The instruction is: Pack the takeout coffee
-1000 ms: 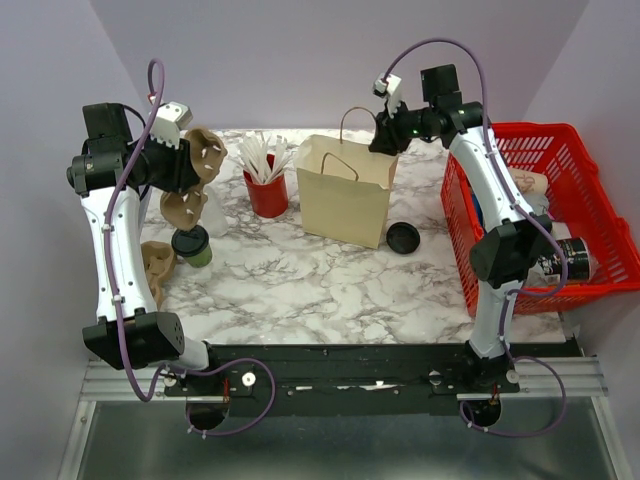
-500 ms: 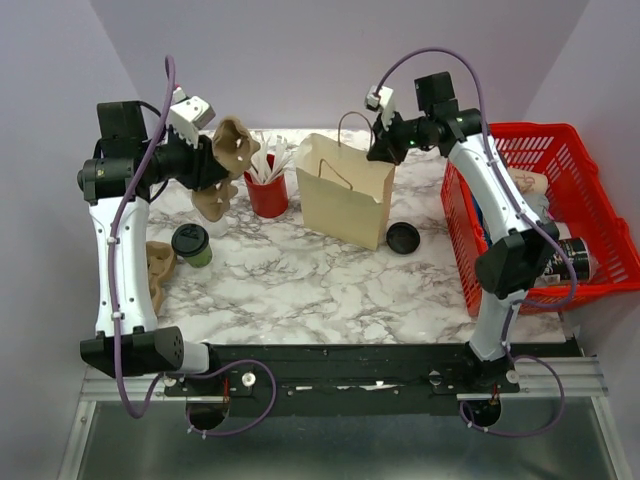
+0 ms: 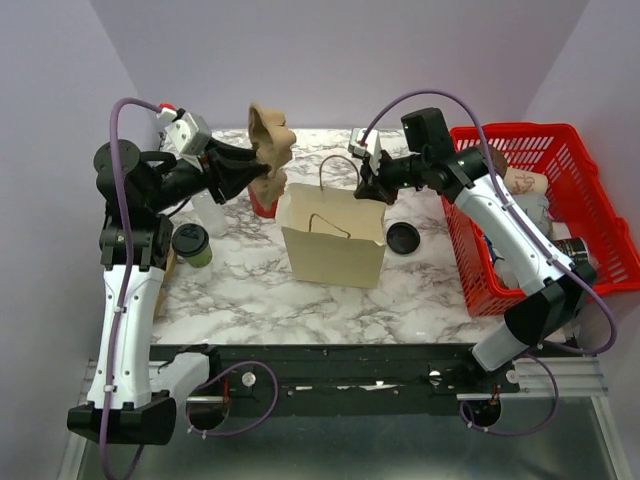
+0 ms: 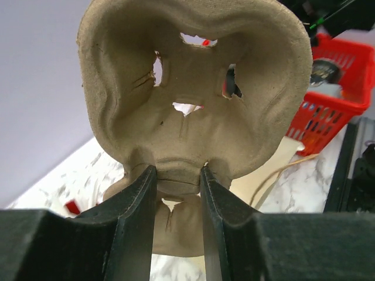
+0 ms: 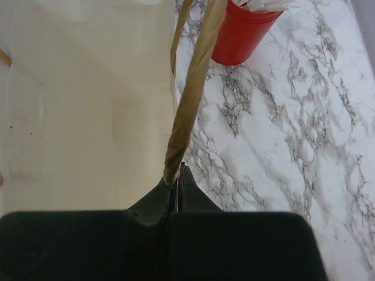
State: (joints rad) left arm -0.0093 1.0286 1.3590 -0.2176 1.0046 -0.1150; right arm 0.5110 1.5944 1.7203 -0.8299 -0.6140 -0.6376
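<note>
The takeout coffee (image 3: 191,243), an olive-green cup with a black lid, stands on the marble table (image 3: 260,290) at the left, with no gripper touching it. My left gripper (image 3: 243,172) (image 4: 179,181) is shut on the edge of a brown pulp cup carrier (image 3: 268,140) (image 4: 193,88), held in the air beside the paper bag (image 3: 335,235). The bag stands open mid-table. My right gripper (image 3: 366,188) (image 5: 178,173) is shut on the bag's far rim (image 5: 196,76).
A loose flat black disc (image 3: 403,238) lies right of the bag. A red cup of white sticks (image 5: 243,32) stands behind the bag, mostly hidden in the top view. A red basket (image 3: 600,200) (image 4: 334,88) with several items fills the right side.
The left arm swung the carrier up and right, toward the bag. The right gripper closed on the bag's rim, and the bag has shifted forward and left.
</note>
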